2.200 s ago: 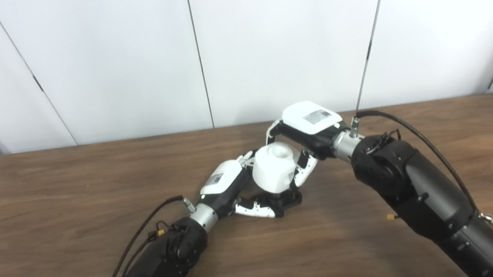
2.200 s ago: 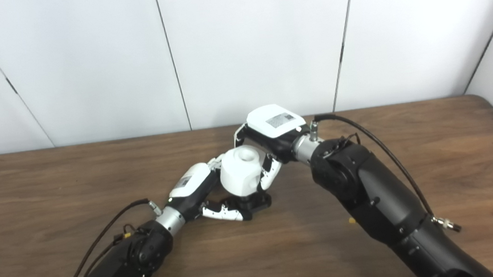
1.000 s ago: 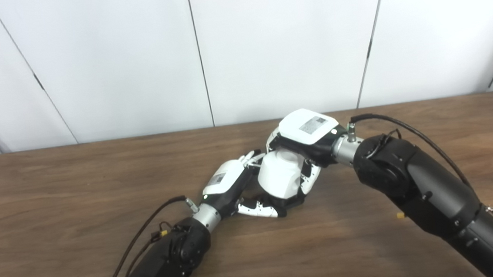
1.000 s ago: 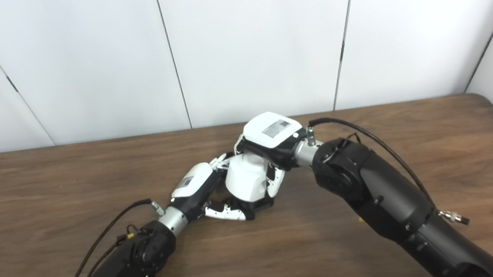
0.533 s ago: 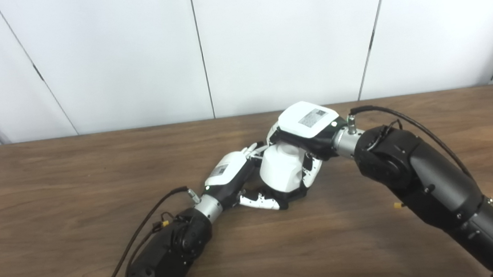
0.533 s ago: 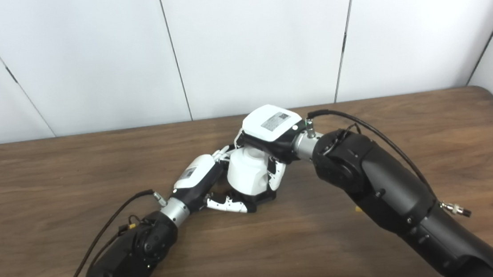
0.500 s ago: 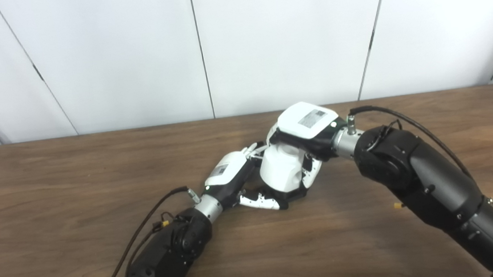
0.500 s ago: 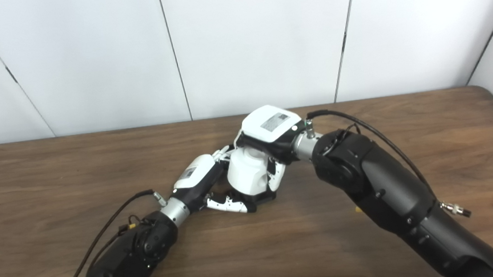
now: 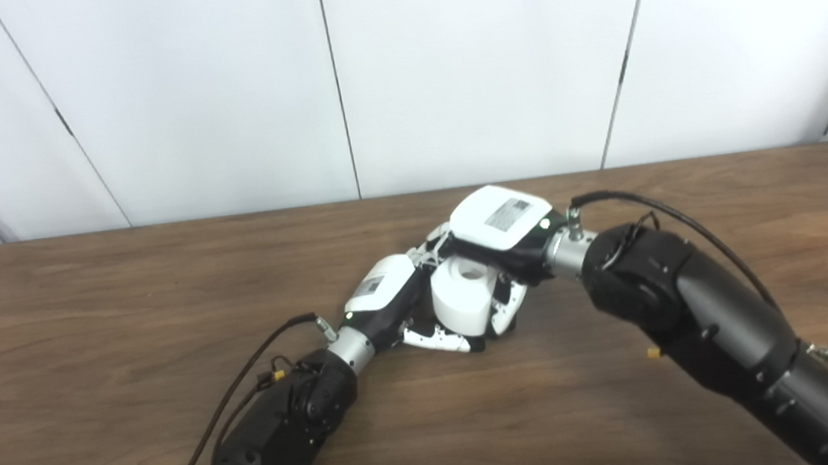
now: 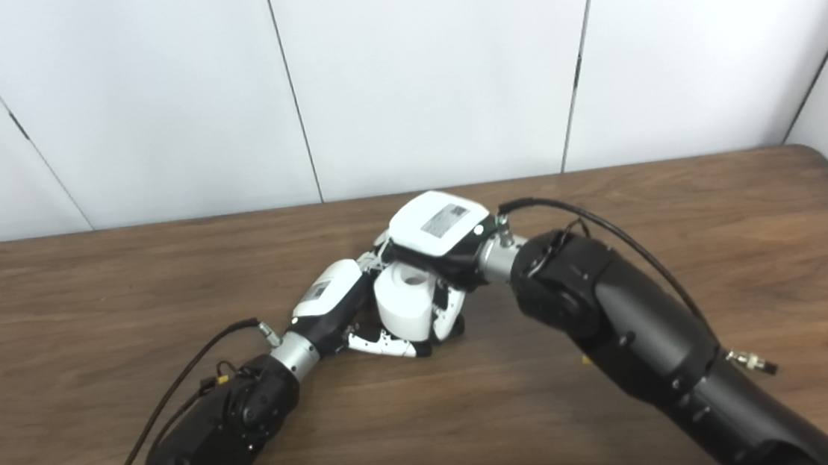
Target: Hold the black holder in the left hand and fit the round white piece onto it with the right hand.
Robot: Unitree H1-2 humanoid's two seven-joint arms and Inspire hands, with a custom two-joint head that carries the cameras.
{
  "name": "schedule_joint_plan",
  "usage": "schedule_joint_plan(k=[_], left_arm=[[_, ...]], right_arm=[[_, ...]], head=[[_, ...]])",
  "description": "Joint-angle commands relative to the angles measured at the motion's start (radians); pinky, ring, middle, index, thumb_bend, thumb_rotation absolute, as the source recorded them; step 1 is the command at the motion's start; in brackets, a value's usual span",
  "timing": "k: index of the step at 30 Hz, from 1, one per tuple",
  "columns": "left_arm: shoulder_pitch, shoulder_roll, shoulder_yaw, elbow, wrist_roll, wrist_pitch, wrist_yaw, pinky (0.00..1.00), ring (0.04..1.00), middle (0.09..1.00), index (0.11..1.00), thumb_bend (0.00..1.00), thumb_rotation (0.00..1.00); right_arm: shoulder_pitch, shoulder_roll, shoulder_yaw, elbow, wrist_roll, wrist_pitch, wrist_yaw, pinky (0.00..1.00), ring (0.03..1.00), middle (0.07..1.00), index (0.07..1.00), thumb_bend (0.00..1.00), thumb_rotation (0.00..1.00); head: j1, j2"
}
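Note:
The round white piece (image 9: 465,298) sits low at the table's middle, its top hole (image 10: 415,278) facing up. It covers nearly all of the black holder, of which only a dark sliver (image 9: 506,326) shows at the lower right. My right hand (image 9: 497,227) is part open around the white piece from above and behind, fingers (image 9: 502,309) down its right side. My left hand (image 9: 389,294) is part open around the black holder from the left, with its fingers (image 9: 440,339) curled under the front of the white piece.
The brown wooden table (image 9: 91,313) extends to both sides. White wall panels (image 9: 222,92) stand behind its far edge. Both forearms, left (image 9: 281,431) and right (image 9: 699,320), lie over the near half. Cables (image 9: 246,374) loop off both wrists.
My right hand has pushed the white piece down and slightly left, so it sits lower and hides most of the black holder. The camera tilted a little. My left hand kept its place.

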State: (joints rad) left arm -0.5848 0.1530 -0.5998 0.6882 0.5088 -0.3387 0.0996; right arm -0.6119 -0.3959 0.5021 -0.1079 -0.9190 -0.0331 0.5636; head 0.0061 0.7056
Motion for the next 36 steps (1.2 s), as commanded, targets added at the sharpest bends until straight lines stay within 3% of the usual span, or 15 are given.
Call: schedule_joint_plan(k=[1,9,18,36], left_arm=[[0.101,-0.047,-0.068,0.073,0.058,0.026,-0.087,1.0,1.0,0.939,0.481,0.52,0.06],[0.108,-0.038,-0.071,0.058,0.06,0.027,-0.092,1.0,1.0,0.939,0.482,0.52,0.06],[0.11,-0.033,-0.069,0.052,0.054,0.031,-0.101,1.0,1.0,0.939,0.482,0.52,0.06],[0.11,-0.031,-0.06,0.059,0.046,0.025,-0.104,1.0,1.0,0.935,0.481,0.52,0.06]], right_arm=[[-0.007,0.001,0.01,-0.016,0.002,-0.028,0.008,0.79,0.839,0.872,0.912,0.93,0.24],[-0.001,-0.001,0.004,-0.017,-0.002,-0.035,0.005,0.82,0.834,0.859,0.919,0.93,0.24],[-0.005,0.004,-0.006,-0.021,-0.004,-0.013,0.014,0.82,0.837,0.888,0.995,0.93,0.23],[-0.065,0.002,-0.056,-0.004,0.018,-0.008,0.011,0.78,0.827,0.905,1.0,0.95,0.25]], head=[[0.0,0.001],[-0.011,0.002],[-0.011,0.002],[-0.013,0.003]])
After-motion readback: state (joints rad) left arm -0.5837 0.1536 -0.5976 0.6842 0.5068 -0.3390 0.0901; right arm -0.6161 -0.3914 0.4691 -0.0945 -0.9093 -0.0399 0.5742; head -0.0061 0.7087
